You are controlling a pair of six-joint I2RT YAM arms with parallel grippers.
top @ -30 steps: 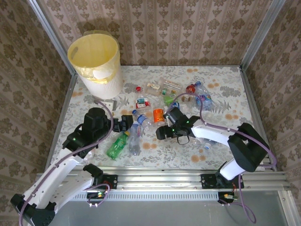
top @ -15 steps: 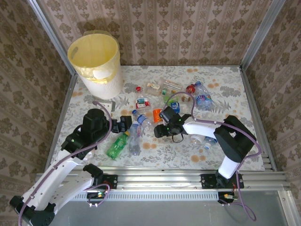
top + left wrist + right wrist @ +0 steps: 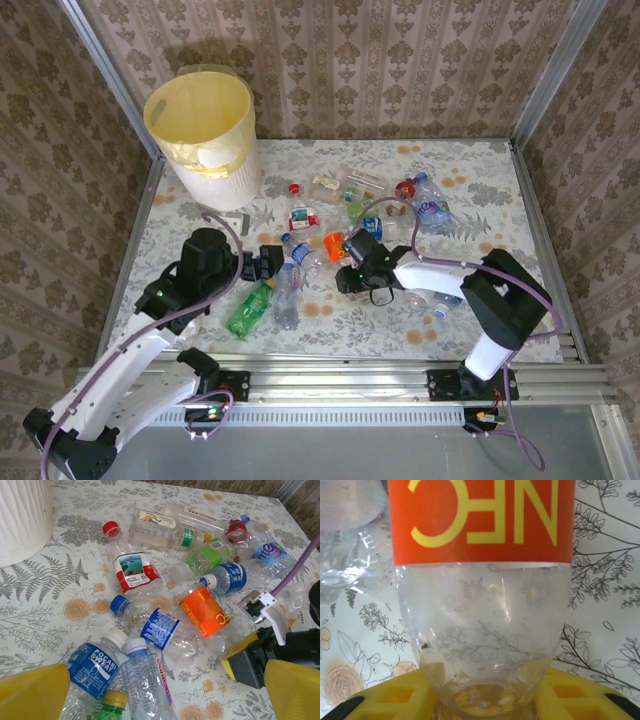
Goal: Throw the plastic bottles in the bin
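Several plastic bottles (image 3: 345, 205) lie scattered mid-table. My right gripper (image 3: 345, 260) has its yellow jaws closed on the neck end of a clear bottle with an orange label (image 3: 335, 243); in the right wrist view that bottle (image 3: 482, 605) sits between the two fingers of the gripper (image 3: 485, 700). The left gripper (image 3: 268, 262) stands open and empty over a Pocari Sweat bottle (image 3: 92, 670), a clear bottle (image 3: 147, 680) and a green bottle (image 3: 112, 705). Its fingers (image 3: 30, 690) frame them in the left wrist view. The pale-yellow bin (image 3: 200, 120) stands at the far left corner.
Bottles with blue (image 3: 162, 630) and red (image 3: 132, 570) labels lie between the two grippers. More bottles (image 3: 425, 205) cluster at the back right. The bin's white ribbed wall (image 3: 20, 515) fills the left wrist view's top left corner. Metal rails (image 3: 130, 250) edge the table.
The right gripper has moved down to the orange-labelled bottle and its jaws have narrowed onto its neck end. The left arm has barely moved.
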